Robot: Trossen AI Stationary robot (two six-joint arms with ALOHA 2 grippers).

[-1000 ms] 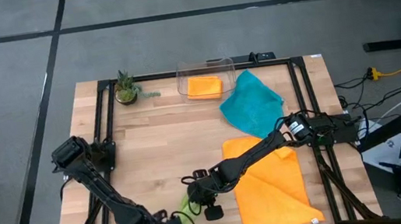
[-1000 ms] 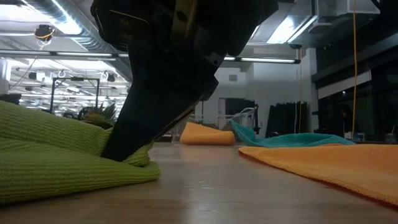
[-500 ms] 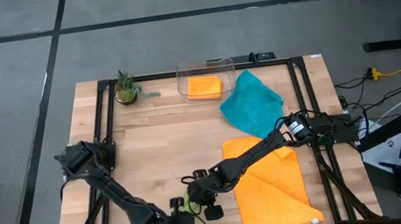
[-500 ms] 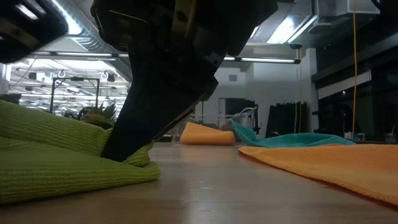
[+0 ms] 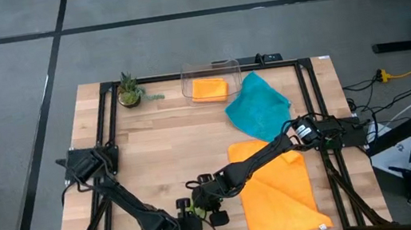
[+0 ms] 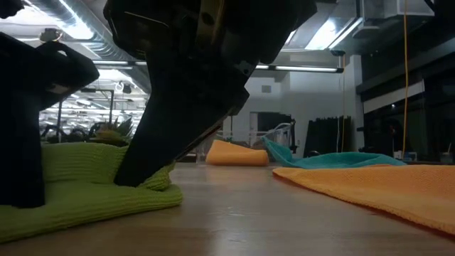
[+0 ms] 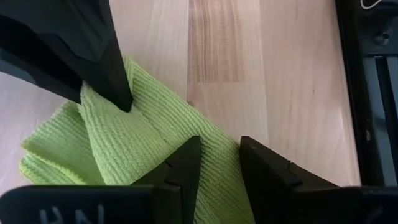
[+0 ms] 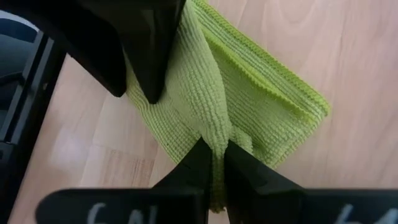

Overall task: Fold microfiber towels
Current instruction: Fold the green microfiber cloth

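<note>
Wooden surface (image 5: 170, 148): your lime green towel (image 5: 190, 211) lies bunched at six o'clock. Your right pincer (image 8: 214, 163) is pinched narrow on a raised fold of it. Your left pincer (image 7: 221, 163) straddles the towel's edge, fingers partly apart. Large orange towel (image 5: 280, 189) at four o'clock, teal towel (image 5: 257, 108) at two.

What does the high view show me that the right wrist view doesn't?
Only the high view shows the teal towel, the large orange towel, the second orange towel in the clear bin, and the plant. Only the right wrist view shows the right gripper pinching a fold of the green towel. Both show the left gripper at that towel.
</note>
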